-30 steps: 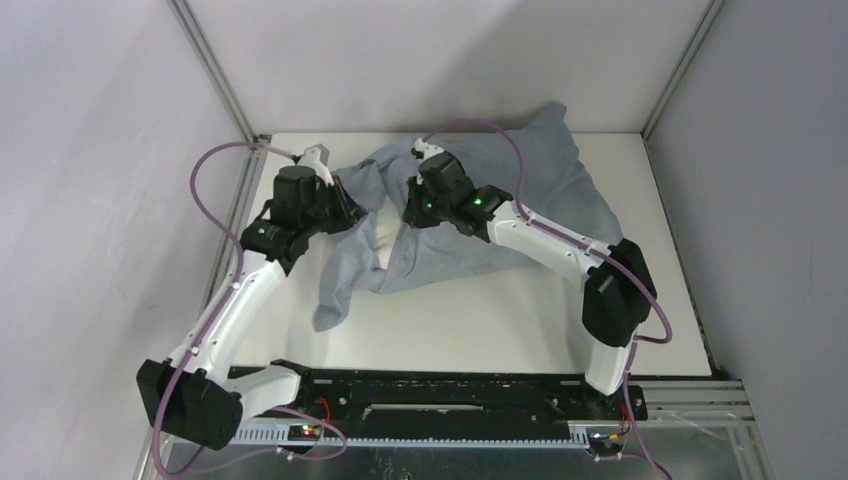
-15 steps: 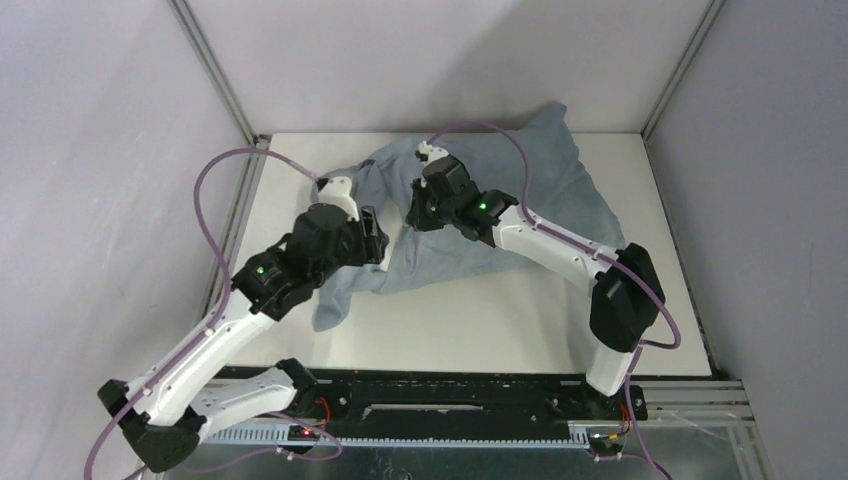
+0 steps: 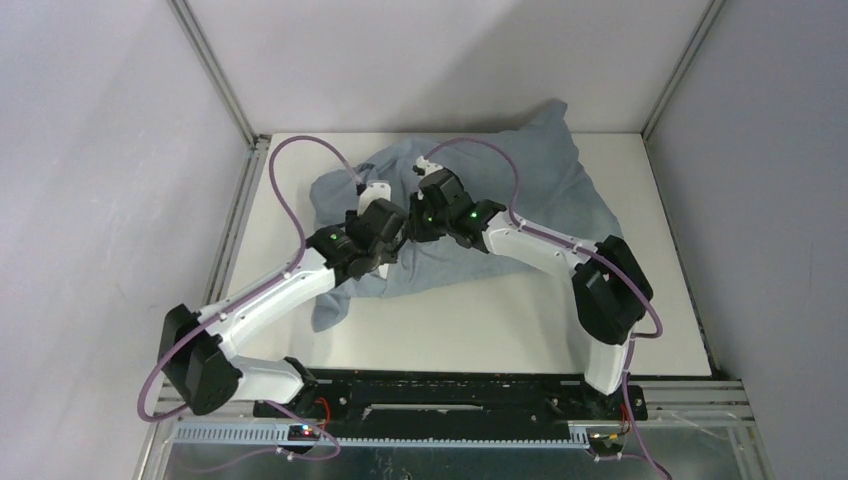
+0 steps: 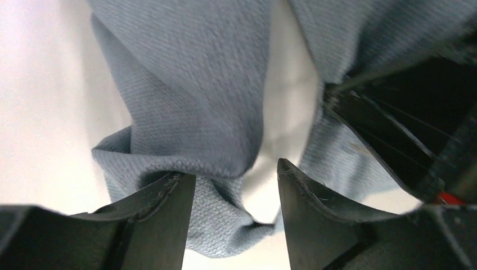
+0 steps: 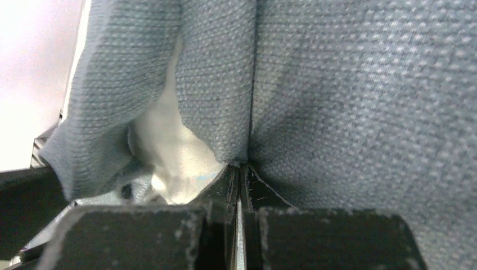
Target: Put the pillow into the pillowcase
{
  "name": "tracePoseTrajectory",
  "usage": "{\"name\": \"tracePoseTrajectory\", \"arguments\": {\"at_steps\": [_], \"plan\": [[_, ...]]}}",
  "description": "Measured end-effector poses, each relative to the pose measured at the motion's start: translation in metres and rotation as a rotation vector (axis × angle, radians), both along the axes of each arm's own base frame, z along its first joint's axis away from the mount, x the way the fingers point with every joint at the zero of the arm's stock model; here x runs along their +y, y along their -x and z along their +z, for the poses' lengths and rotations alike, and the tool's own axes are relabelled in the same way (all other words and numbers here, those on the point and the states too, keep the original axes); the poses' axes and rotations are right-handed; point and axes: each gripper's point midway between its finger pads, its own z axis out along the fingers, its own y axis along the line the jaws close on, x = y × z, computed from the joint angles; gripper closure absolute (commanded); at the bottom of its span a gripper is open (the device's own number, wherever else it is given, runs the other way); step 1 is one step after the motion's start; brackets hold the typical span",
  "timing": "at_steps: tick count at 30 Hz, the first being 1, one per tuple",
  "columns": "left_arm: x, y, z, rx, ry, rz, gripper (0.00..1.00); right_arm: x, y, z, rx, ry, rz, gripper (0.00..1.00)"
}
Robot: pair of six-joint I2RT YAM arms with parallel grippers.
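Fig. mouth of sack | left fingers open, astride a loose fold of the pillowcase, gripping nothing | right fingers pinched shut on its hem | pillow mostly sheathed, white showing at the mouth | best: left pinches hem only, then pull apart

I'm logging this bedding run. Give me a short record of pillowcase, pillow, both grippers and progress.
pillowcase: wrinkled blue-grey cloth heaped on the far half of the table
pillow: only a white patch shows through a gap in the cloth
left gripper: open around a cloth fold
right gripper: shut, pinching the pillowcase beside the gap
progress: pillow mostly covered; fully inside or not, cannot tell
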Motion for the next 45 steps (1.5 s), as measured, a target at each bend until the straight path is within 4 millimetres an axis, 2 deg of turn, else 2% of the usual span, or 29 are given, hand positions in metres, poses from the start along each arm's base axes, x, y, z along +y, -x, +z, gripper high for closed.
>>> {"name": "tracePoseTrajectory", "arguments": {"at_steps": [3,7,13,14,16,20,22,26,30,32,36,40,42,45], "plan": [[0.015,-0.006,-0.008,0.011,-0.055,0.050,0.45,0.002,0.002,-0.010,0.024,-0.003,0.005,1.00],[0.034,-0.013,-0.006,-0.004,-0.100,0.103,0.55,0.007,0.001,-0.013,0.030,-0.021,0.010,1.00],[0.053,-0.020,-0.016,0.032,-0.208,0.109,0.94,0.015,-0.003,-0.023,0.039,-0.041,0.022,1.00],[0.054,-0.020,-0.017,0.039,-0.223,0.102,0.99,0.017,-0.003,-0.025,0.044,-0.044,0.025,1.00],[0.054,-0.021,-0.012,0.044,-0.244,0.082,1.00,0.021,-0.005,-0.029,0.054,-0.048,0.029,1.00],[0.043,-0.027,0.018,0.007,-0.206,0.033,1.00,0.035,-0.018,-0.025,0.053,-0.075,0.033,1.00],[0.029,-0.025,0.042,-0.025,-0.140,-0.014,1.00,0.041,-0.028,-0.022,0.052,-0.094,0.025,1.00],[0.008,-0.007,0.083,-0.084,0.010,-0.116,1.00,0.046,-0.042,-0.020,0.071,-0.123,-0.002,1.00],[0.007,0.014,0.104,-0.114,0.142,-0.160,1.00,0.049,-0.048,-0.015,0.093,-0.149,-0.018,1.00],[0.011,0.018,0.101,-0.117,0.197,-0.150,1.00,0.052,-0.048,-0.011,0.099,-0.162,-0.015,1.00],[0.020,0.016,0.077,-0.088,0.262,-0.114,1.00,0.054,-0.046,-0.010,0.109,-0.175,-0.018,1.00],[0.017,-0.004,0.055,-0.080,0.354,-0.101,1.00,0.049,-0.041,-0.004,0.101,-0.189,-0.025,1.00],[0.012,-0.017,0.046,-0.088,0.395,-0.107,1.00,0.044,-0.036,0.006,0.085,-0.194,-0.030,1.00],[0.006,-0.037,0.028,-0.078,0.431,-0.099,1.00,0.034,-0.028,0.036,0.040,-0.209,-0.041,1.00]]}}
